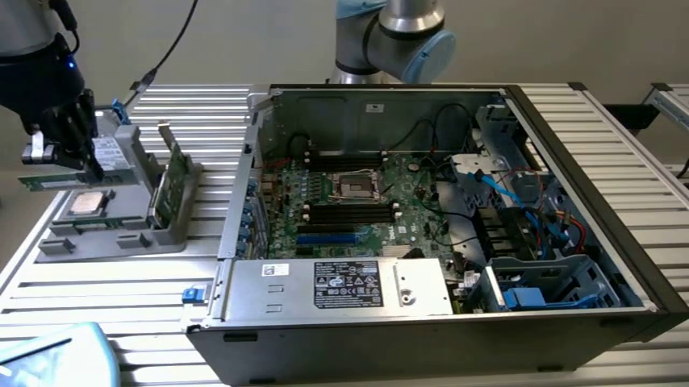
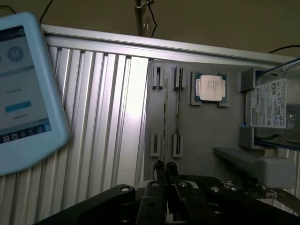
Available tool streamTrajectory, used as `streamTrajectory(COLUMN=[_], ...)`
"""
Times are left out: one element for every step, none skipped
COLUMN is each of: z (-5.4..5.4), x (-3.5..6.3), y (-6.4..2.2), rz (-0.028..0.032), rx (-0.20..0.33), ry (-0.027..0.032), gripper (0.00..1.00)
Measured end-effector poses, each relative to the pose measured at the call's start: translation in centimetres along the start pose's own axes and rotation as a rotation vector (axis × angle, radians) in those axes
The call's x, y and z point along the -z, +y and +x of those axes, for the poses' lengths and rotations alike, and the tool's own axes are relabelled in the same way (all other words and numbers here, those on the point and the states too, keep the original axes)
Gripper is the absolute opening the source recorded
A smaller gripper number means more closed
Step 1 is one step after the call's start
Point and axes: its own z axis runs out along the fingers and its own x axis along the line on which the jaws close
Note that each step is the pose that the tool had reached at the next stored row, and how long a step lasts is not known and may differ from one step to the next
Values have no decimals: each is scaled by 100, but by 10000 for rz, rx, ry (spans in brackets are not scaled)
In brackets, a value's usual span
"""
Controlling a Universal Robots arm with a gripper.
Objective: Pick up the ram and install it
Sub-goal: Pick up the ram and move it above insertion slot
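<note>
While the black two-finger gripper (image 1: 77,165) sat clamped on the long thin green circuit-board ram stick (image 1: 43,183) above the grey plastic parts tray (image 1: 97,242), pickup looked done, w/ install into the black mobo slots (image 1: 350,211) left.

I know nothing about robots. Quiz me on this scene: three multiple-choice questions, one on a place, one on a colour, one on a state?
1. Where does the square silver chip lie? A on a shelf; B on the grey tray; C on the floor.
2. What colour is the ram that the hand grips? A red; B green; C white.
3. How is the computer case? A open; B closed; C wrapped.
Answers: 1 B, it rests on the tray beside the case. 2 B, the stick in the hand is green. 3 A, the motherboard shows inside.
</note>
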Motion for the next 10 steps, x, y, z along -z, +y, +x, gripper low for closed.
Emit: streamTrajectory(z=[3, 6, 10, 15, 21, 27, 33, 39, 45, 50], x=[39, 80, 112, 144, 174, 204, 234, 265, 294, 320], y=[-31, -60, -82, -102, -120, -138, -156, -175, -196, -218], rz=[-8, -17, -26, -37, -46, -55, -65, -76, -84, -89], rx=[2, 3, 4, 5, 7, 9, 12, 14, 17, 20], ry=[-12, -27, -44, -65, -88, -114, -138, -162, -187, -219], gripper=[13, 13, 13, 13, 13, 13, 13, 13, 13, 13])
